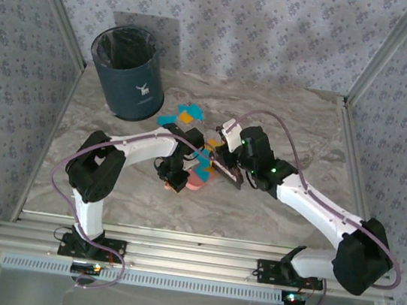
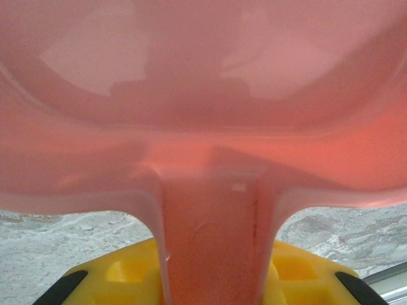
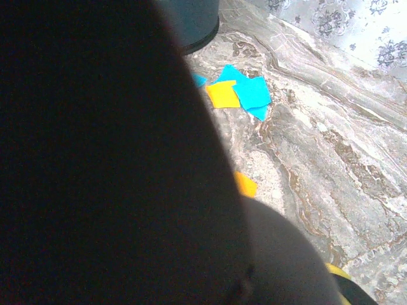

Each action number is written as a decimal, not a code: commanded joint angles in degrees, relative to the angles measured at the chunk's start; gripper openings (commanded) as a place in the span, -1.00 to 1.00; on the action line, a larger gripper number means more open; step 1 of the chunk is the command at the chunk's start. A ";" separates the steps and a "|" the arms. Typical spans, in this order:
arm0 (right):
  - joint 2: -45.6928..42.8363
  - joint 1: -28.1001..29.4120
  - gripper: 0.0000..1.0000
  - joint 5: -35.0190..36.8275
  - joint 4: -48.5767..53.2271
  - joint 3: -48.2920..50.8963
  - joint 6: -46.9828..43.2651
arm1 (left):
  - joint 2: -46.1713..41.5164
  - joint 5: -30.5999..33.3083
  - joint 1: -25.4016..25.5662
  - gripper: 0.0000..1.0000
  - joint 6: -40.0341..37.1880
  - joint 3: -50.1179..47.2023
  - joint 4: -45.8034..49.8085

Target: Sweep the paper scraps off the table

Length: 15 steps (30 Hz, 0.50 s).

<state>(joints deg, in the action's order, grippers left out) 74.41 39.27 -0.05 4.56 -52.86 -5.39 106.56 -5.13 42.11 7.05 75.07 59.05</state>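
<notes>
The task looks midway: the left gripper (image 1: 175, 180) clamps the pink dustpan (image 2: 203, 95) by its handle, the right gripper (image 1: 225, 163) clenches a dark brush (image 1: 229, 176), and paper scraps (image 1: 188, 114) lie on the table (image 1: 306, 121) both just beside the bin (image 1: 126, 73) and farther from it, near the dustpan.

Robot lab, aluminium-railed table (image 1: 305, 129), wallpapered walls (image 1: 244, 22)
</notes>
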 commanded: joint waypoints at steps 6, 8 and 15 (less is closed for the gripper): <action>-3.57 0.55 -1.00 9.02 -3.00 1.60 3.16 | -2.36 -0.02 0.38 -1.00 -0.85 -0.97 2.44; -4.02 0.34 -1.00 12.64 -4.06 1.64 3.96 | -2.59 -0.06 0.47 -1.00 -0.94 -1.26 2.67; -2.82 -2.61 -1.00 18.51 -6.64 1.67 6.57 | -2.63 0.82 0.41 -1.00 -1.01 -1.40 2.65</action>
<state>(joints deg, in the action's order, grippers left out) 71.83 38.09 13.37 1.56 -51.18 -0.95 105.47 -5.06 42.17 6.66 74.32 59.20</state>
